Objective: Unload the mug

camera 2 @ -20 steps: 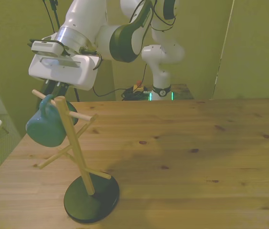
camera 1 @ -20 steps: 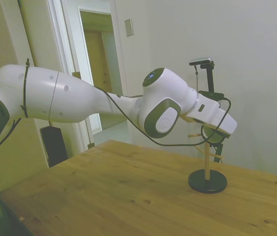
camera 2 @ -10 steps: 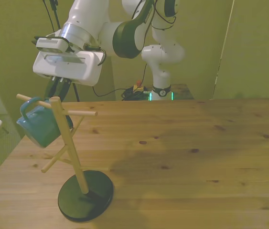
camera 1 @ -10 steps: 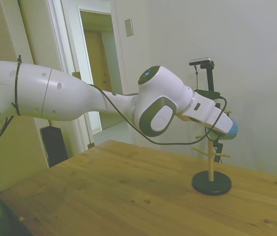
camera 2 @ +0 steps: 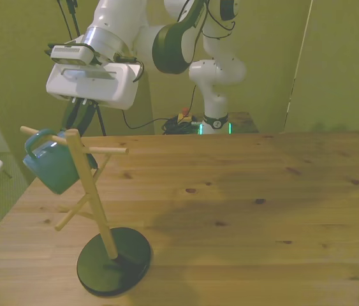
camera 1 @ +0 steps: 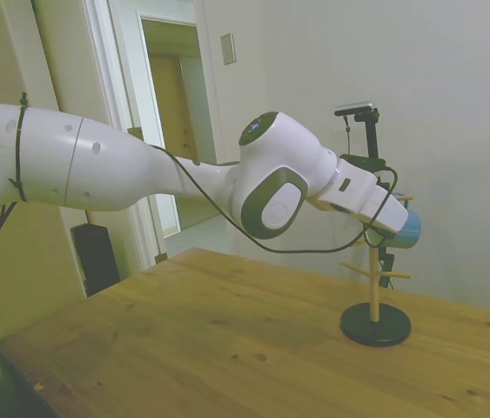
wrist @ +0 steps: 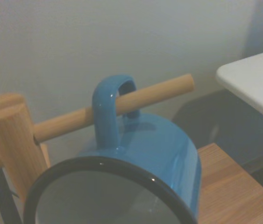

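I see the mug (camera 2: pixel 50 169) hanging by its handle (wrist: pixel 108 112) on an upper peg (wrist: pixel 122 105) of the wooden rack (camera 2: pixel 93 191), at the front view's left. Handle is looped round the peg, well short of the peg's free end. Mug is tilted, body hanging below the peg, off the surface (camera 2: pixel 243 210). In the wrist view its dark rim (wrist: pixel 103 170) faces the cam and the inside looks pale and bare; I see no contents, tho only part of the inside shows.

Pincer (camera 2: pixel 77 118) reaches down from the white wrist block at the mug's top, right by the rim. Dark fingers are partly hidden behind mug and rack post, so I can't tell if they're wide, narrow or gripping the mug.

Rack stands on a round black base (camera 2: pixel 114 261) nr the surface's front-left corner in the front view. Post leans a bit. Other pegs lower down carry nothing. In the side view the mug (camera 1: pixel 408 228) shows as a blue patch just past the wrist, at the rack's upper part.
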Robot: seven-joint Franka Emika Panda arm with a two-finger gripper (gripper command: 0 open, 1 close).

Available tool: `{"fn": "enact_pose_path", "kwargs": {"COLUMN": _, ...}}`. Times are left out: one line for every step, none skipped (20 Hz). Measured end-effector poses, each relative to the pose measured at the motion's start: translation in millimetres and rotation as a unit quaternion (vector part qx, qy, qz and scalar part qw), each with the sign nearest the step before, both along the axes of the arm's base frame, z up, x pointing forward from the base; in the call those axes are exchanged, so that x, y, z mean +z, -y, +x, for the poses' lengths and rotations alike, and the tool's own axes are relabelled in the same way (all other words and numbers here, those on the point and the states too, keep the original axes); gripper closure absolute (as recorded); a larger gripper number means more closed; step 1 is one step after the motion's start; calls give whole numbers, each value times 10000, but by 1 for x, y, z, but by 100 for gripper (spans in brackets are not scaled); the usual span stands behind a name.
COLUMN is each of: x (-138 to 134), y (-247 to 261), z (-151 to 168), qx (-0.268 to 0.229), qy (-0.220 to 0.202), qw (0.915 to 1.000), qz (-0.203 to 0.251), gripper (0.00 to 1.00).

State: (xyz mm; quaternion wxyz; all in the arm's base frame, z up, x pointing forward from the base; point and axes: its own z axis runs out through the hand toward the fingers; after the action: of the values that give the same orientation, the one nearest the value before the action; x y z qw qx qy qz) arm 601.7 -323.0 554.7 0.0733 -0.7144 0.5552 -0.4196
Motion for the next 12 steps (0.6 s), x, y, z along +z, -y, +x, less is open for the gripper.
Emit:
{"fn": "enact_pose_path", "kwargs": {"x": 3, "y": 0, "z": -2, "qx": -7, "qy": 12, "qw": 10000, "qz": 2, "gripper": 100}}
{"fn": "enact_pose_path", "kwargs": {"x": 6, "y": 2, "z": -3, "qx": -18, "qy": 19, "qw": 10000, "qz": 2, "gripper": 100}}
{"fn": "enact_pose_path", "kwargs": {"x": 8, "y": 2, "z": -4, "qx": -28, "qy": 30, "qw": 10000, "qz": -1, "gripper": 100}}
{"fn": "enact_pose_path", "kwargs": {"x": 9, "y": 3, "z": -5, "qx": -34, "qy": 36, "qw": 10000, "qz": -2, "gripper": 100}}
{"fn": "enact_pose_path", "kwargs": {"x": 10, "y": 3, "z": -5, "qx": -36, "qy": 40, "qw": 10000, "qz": -3, "gripper": 100}}
{"fn": "enact_pose_path", "kwargs": {"x": 10, "y": 3, "z": -5, "qx": -36, "qy": 45, "qw": 10000, "qz": -3, "gripper": 100}}
{"fn": "enact_pose_path", "kwargs": {"x": 11, "y": 3, "z": -6, "qx": -38, "qy": 50, "qw": 10000, "qz": -1, "gripper": 100}}
{"fn": "enact_pose_path", "kwargs": {"x": 12, "y": 4, "z": -6, "qx": -43, "qy": 55, "qw": 10000, "qz": 3, "gripper": 100}}
{"fn": "enact_pose_path", "kwargs": {"x": 13, "y": 4, "z": -7, "qx": -49, "qy": 61, "qw": 10000, "qz": 8, "gripper": 100}}
{"fn": "enact_pose_path", "kwargs": {"x": 15, "y": 4, "z": -8, "qx": -55, "qy": 69, "qw": 10000, "qz": 19, "gripper": 100}}
{"fn": "enact_pose_path", "kwargs": {"x": 17, "y": 5, "z": -9, "qx": -63, "qy": 78, "qw": 9999, "qz": 35, "gripper": 100}}
{"fn": "enact_pose_path", "kwargs": {"x": 19, "y": 5, "z": -10, "qx": -70, "qy": 88, "qw": 9999, "qz": 50, "gripper": 100}}
